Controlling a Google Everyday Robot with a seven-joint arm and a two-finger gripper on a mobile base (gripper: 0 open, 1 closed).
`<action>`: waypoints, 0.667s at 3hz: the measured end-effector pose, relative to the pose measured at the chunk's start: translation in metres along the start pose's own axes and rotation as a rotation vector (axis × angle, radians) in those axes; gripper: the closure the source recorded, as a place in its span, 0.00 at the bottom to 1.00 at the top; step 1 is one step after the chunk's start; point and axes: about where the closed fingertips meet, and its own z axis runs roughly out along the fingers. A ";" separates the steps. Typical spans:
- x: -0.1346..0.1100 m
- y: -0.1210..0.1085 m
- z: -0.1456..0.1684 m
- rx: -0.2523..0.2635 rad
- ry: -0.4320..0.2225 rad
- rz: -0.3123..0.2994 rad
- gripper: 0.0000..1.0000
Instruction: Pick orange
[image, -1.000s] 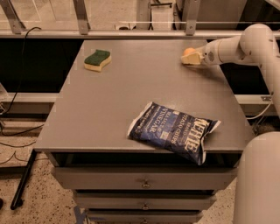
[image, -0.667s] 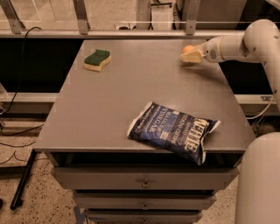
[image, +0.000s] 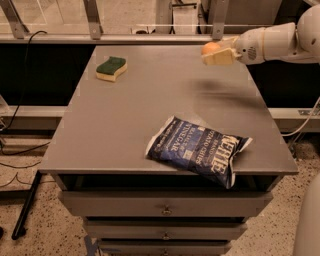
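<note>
The orange (image: 210, 48) is a small round fruit held between the cream fingers of my gripper (image: 216, 53), which is lifted above the far right part of the grey table (image: 125, 125). The gripper is shut on it, and only the top of the fruit shows above the fingers. The white arm (image: 272, 41) reaches in from the right edge of the view.
A green-and-yellow sponge (image: 111, 68) lies at the far left of the table. A dark blue chip bag (image: 199, 150) lies near the front right edge. Drawers sit under the tabletop, a railing runs behind it, and cables lie on the floor at left.
The gripper has risen off the tabletop with the orange in it, moving up and slightly left.
</note>
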 end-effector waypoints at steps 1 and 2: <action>-0.038 0.045 -0.016 -0.133 -0.085 -0.035 1.00; -0.039 0.050 -0.015 -0.154 -0.090 -0.034 1.00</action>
